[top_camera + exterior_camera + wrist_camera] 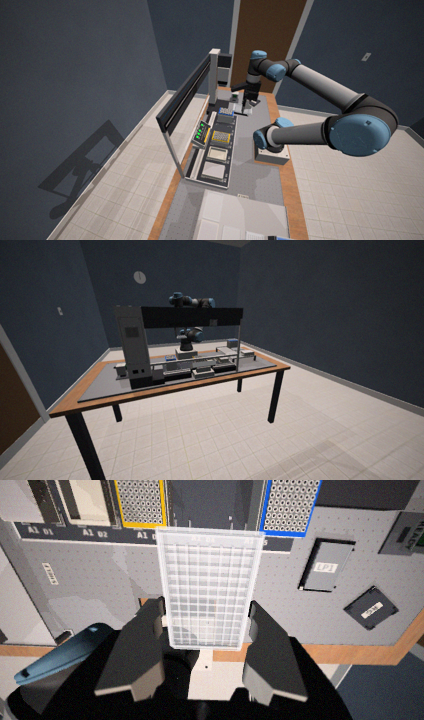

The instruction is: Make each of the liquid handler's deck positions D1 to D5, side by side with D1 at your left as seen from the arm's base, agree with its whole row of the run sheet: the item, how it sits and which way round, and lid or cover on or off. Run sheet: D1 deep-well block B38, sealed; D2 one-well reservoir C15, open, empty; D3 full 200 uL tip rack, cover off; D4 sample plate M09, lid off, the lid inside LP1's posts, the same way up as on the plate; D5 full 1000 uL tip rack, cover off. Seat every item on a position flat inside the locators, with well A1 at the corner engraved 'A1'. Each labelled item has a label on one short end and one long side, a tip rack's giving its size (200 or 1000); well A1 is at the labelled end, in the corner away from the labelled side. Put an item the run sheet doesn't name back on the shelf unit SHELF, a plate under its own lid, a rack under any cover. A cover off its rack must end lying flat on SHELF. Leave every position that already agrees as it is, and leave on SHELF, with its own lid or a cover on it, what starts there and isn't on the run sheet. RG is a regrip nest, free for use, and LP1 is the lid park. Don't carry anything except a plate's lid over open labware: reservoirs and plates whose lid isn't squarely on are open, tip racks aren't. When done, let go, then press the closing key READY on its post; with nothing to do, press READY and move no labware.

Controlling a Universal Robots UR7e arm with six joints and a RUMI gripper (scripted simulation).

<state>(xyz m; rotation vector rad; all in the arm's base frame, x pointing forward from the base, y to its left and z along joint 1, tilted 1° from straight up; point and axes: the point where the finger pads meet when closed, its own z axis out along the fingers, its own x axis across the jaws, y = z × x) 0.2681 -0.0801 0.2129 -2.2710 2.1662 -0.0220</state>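
Note:
My gripper (pixel 207 599) is shut on a clear well plate (pixel 209 592) with a grid of wells, gripping its two long sides. I hold it in the air in front of the deck, in line with position D4 (pixel 215 502), which is bare and dark. In the top view the plate (pixel 241 107) hangs over the grey mat beside the deck's far end. The yellow-rimmed tip rack (pixel 140 500) sits uncovered on D3 and the blue-rimmed tip rack (pixel 292 504) uncovered on D5. The pale reservoir (pixel 85 497) is on D2. The sealed block (pixel 213 170) is on D1.
The lid park LP1 (pixel 326 566) and the regrip nest (pixel 369 606) lie to the right on the mat. The READY key post (pixel 407 532) stands beyond them. The shelf unit (pixel 238 217) is at the near end. The handler's black gantry (pixel 184 95) runs along the deck's far side.

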